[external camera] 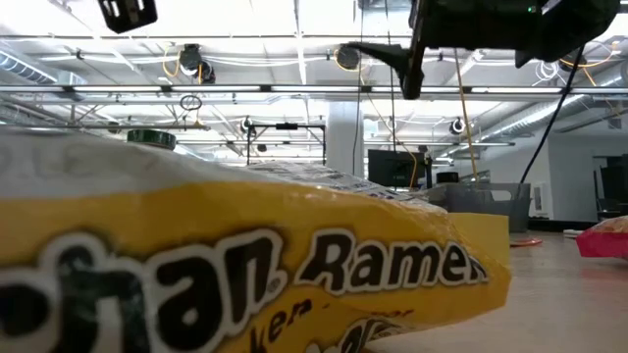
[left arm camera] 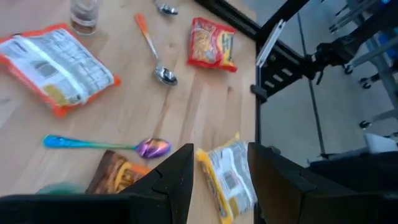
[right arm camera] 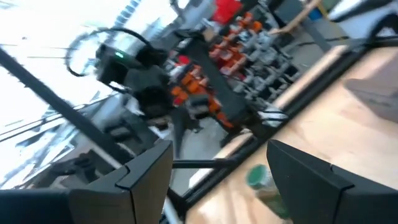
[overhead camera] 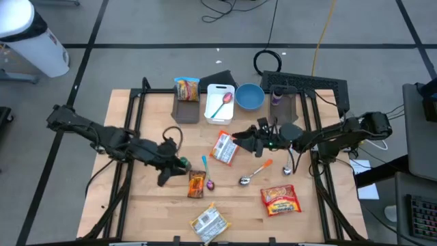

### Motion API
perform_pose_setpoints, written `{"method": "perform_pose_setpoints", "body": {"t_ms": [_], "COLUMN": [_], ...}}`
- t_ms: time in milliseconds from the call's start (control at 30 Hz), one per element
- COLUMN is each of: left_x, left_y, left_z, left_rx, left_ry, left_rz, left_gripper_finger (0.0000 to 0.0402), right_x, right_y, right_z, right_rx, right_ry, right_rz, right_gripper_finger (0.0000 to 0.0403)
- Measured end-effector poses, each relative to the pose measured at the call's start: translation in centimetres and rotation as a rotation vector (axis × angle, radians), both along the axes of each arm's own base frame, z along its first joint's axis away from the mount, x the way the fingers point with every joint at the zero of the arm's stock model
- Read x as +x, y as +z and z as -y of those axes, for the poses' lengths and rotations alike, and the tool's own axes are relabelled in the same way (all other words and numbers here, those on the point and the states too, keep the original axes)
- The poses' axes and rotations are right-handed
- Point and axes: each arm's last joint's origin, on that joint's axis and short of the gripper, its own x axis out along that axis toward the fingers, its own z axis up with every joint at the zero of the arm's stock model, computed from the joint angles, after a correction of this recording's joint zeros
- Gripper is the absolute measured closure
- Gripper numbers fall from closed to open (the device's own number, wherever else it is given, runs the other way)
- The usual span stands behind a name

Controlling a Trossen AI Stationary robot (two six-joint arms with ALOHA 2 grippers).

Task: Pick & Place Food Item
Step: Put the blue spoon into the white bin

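A: What lay on the wooden table in the overhead view?

B: 5 food packets. A red ramen packet sat near the front right, a yellow ramen packet at the front edge, a dark snack packet left of centre, an orange-edged noodle packet near the middle, and a yellow packet stood in a dark bin at the back. A white tray holding a teal-handled spoon with a pink-red bowl sat beside a blue bowl.

A: Where was the left end effector?

B: The left end effector hung just left of the dark snack packet, near an iridescent spoon. Its wrist view showed its 2 fingers partly apart with nothing between them, and the yellow ramen packet lay on the table beyond the gap.

A: And the right end effector?

B: The right end effector hovered above the table just right of the orange-edged noodle packet. Its fingers stood wide apart and held nothing.

A: Any other utensils?

B: An orange-handled spoon lay between the noodle packet and the red ramen packet, with a plain metal spoon further right.

A: What did the table-level view show?

B: Mostly the yellow ramen packet, filling the foreground, with 1 end effector hanging overhead.
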Motion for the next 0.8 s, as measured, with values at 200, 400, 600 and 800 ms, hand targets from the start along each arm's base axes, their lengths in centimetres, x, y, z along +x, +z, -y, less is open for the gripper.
{"method": "perform_pose_setpoints", "body": {"t_ms": [200,400,600,800], "left_x": [3.1,5.1,6.2,8.5], "left_y": [-1.9,-3.2,-3.5,-1.5], "left_z": [1.7,3.8,6.5,9.0], "left_rx": [-0.041,-0.164,-0.213,-0.044], "left_ry": [0.020,0.042,0.069,0.046], "left_rz": [-0.002,0.010,-0.014,-0.208], "left_gripper_finger": [0.0245,0.0245,0.0245,0.0245], "right_x": [-0.5,-1.7,-2.9,-2.9], "right_y": [1.2,2.0,2.6,1.9], "right_z": [-2.8,-6.0,-8.3,-8.9], "right_rx": [-0.031,-0.023,-0.081,-0.113], "right_ry": [0.133,0.256,0.251,0.252], "right_rz": [0.127,0.170,0.192,0.121], "right_gripper_finger": [0.0149,0.0149,0.0149,0.0149]}}
